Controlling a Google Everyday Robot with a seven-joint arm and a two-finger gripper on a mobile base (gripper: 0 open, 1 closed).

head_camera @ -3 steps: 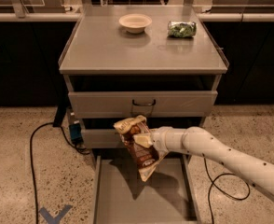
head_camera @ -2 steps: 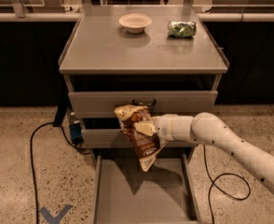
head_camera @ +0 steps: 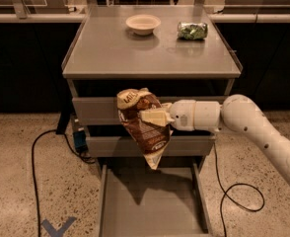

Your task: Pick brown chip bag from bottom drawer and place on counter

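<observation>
Since the earlier frame, the white arm [head_camera: 253, 127] has lifted its load higher. The broad grey metal counter [head_camera: 135, 53] carries a pale bowl [head_camera: 143, 23] and a green and silver drink can. Below, the shallow grey bottom drawer [head_camera: 150, 206] stands open. The crinkled dark-brown foil brown chip bag [head_camera: 147, 132] hangs before the grey drawer fronts [head_camera: 95, 110], above that drawer, with the gripper [head_camera: 152, 116] clamped on it.

**Site: kitchen-type room in use as a robot test area**

Long worktops [head_camera: 31, 18] with dark fronts run along the back, as in a canteen or office kitchen. A grey metal drawer cabinet [head_camera: 194, 147] stands alone on a speckled floor [head_camera: 17, 191]. Its surface [head_camera: 115, 53] carries a bowl [head_camera: 143, 23] and a drink can [head_camera: 193, 30]. Loose cables [head_camera: 32, 177] and a blue tape mark [head_camera: 57, 227] on the floor indicate test use. The gripper [head_camera: 152, 117], in front of the upper drawer front, is clamped on a bag [head_camera: 150, 137].
</observation>
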